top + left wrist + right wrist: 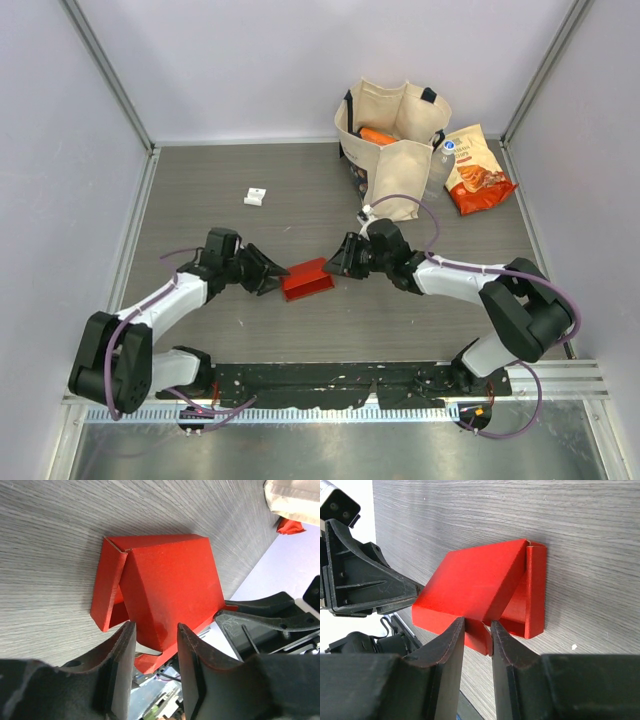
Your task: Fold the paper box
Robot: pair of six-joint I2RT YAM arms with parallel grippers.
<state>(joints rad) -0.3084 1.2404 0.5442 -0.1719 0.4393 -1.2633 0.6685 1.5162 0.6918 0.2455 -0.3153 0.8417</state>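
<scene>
The paper box (307,279), bright red thin card with its creased panels half raised, lies mid-desk between my arms. My right fingers (450,645) are nearly together, pinching a smooth flap. My left fingers (122,660) straddle a panel, half apart; I can't tell whether they grip it. On the grey wood-grain desk (200,200), a beige cloth tote (400,165) and a crinkly orange snack bag (478,175) sit at the back, well apart.

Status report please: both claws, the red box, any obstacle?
Right claw shut on paper box flap. Left claw straddles opposite edge, grip unclear. Box partly folded. Tote bag, snack bag well away.
</scene>
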